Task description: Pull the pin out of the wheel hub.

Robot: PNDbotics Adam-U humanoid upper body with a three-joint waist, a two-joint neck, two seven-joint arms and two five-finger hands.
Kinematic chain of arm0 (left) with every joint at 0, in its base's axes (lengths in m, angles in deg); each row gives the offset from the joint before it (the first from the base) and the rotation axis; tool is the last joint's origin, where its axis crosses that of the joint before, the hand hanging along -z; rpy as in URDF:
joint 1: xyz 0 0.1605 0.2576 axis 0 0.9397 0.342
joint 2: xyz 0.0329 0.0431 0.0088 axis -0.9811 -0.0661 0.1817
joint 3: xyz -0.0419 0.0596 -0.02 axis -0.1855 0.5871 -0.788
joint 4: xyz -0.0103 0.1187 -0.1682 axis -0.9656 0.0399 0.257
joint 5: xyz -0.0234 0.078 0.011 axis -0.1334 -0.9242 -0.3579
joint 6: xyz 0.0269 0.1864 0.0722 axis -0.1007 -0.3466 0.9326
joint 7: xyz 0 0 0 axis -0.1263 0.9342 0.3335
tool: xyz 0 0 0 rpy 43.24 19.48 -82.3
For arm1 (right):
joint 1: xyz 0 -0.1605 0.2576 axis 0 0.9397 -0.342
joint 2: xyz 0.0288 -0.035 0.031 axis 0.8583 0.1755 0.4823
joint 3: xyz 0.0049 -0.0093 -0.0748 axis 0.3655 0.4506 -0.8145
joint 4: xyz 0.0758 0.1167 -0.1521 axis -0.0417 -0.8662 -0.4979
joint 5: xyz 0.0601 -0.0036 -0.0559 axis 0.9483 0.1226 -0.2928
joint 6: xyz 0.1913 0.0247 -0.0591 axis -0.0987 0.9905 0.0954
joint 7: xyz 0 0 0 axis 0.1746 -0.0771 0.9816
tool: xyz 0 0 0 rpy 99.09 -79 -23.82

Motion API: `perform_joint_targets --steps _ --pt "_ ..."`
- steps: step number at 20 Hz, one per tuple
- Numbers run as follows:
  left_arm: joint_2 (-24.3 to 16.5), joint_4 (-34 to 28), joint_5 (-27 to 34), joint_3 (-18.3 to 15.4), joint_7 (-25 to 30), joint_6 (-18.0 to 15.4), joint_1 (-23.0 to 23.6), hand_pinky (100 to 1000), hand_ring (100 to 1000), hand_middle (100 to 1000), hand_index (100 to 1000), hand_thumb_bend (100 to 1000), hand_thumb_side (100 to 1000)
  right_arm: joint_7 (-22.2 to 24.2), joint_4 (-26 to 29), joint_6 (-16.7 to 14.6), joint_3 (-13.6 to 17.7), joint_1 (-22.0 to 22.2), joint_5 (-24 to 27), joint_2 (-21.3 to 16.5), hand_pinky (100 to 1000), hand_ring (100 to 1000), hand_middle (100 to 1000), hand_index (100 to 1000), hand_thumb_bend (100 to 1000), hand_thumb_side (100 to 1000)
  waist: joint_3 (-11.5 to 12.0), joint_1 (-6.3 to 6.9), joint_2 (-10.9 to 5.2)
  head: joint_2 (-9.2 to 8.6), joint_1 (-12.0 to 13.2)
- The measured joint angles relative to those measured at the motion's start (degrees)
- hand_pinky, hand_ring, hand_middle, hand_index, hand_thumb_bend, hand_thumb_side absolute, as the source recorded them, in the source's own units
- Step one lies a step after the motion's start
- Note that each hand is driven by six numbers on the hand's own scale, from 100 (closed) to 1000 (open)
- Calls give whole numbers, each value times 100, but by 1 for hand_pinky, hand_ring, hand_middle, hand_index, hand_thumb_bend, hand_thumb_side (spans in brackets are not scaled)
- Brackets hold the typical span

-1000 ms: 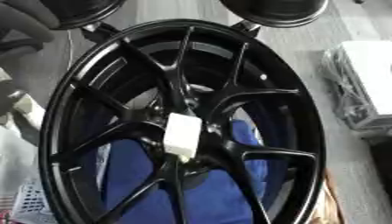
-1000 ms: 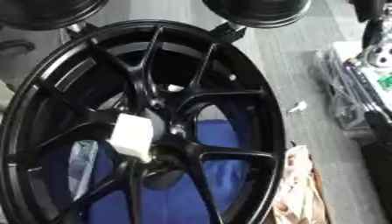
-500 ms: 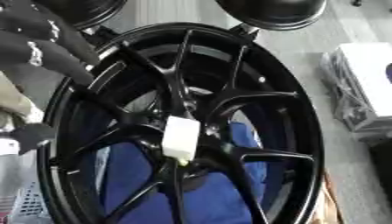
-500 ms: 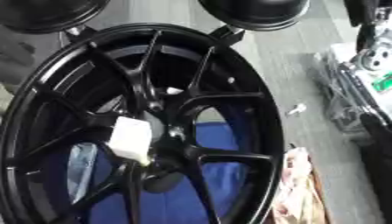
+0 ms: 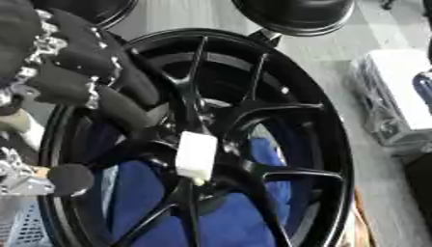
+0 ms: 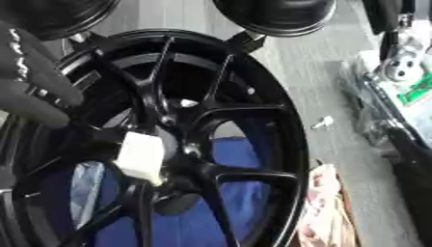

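Note:
A large black wheel hub [image 5: 336,126] with thin spokes fills both views, lying over a blue cloth. At its centre stands a white, blocky pin [image 5: 195,155], tilted a little. My left hand [image 5: 69,63] comes in from the upper left, black with silver joints. Its fingers [image 5: 127,112] stretch out toward the hub centre and end just left of and above the pin, without touching it. The thumb [image 5: 71,178] hangs apart at the lower left, so the hand is open. My right hand shows only in part, at the right edge.
Blue cloth [image 5: 253,217] lies under the spokes. Two other black wheels [image 5: 295,14] stand at the far edge. A white box [image 5: 397,91] and clutter [image 6: 405,82] sit at the right. A small white bit [image 6: 322,122] and a pinkish rag [image 6: 322,202] lie beside the rim.
My left hand has come in from the upper left and moved down toward the pin. The pin and the hub stay where they were.

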Motion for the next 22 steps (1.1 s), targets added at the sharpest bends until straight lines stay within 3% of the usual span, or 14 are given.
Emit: perform_joint_targets --steps 8,11,12,15,16,19,22 --pt "545 -1 -107 249 218 218 -312 814 795 805 841 381 244 5 0 5 -37 1 -21 51 661 637 553 686 100 639 3 -6 0 -100 16" --pt "634 -1 -110 310 324 324 -357 815 791 801 843 364 307 5 0 5 -53 2 -25 78 661 637 553 686 100 638 3 -7 0 -118 25" --pt "649 -1 -108 321 362 362 -365 816 782 793 842 349 422 5 0 5 -53 2 -28 79 661 637 553 685 100 638 3 -7 0 -140 32" --pt "698 -1 -55 347 569 569 -390 822 770 772 833 327 507 1 0 1 -53 6 -31 89 661 641 552 685 100 640 5 -6 0 -152 44" --pt "708 -1 -23 347 662 662 -398 826 767 767 835 341 557 -4 0 -4 -53 14 -32 104 661 643 552 685 100 642 10 -6 0 -152 44" --pt "748 -1 35 346 821 1026 -447 825 765 742 821 378 589 -18 0 -18 -56 50 -41 134 661 644 552 684 100 635 25 -1 0 -153 45" --pt "777 -1 -70 342 688 1502 -454 818 762 718 799 433 654 -42 0 -42 -56 54 -45 169 661 644 551 684 100 645 41 1 0 -185 25"
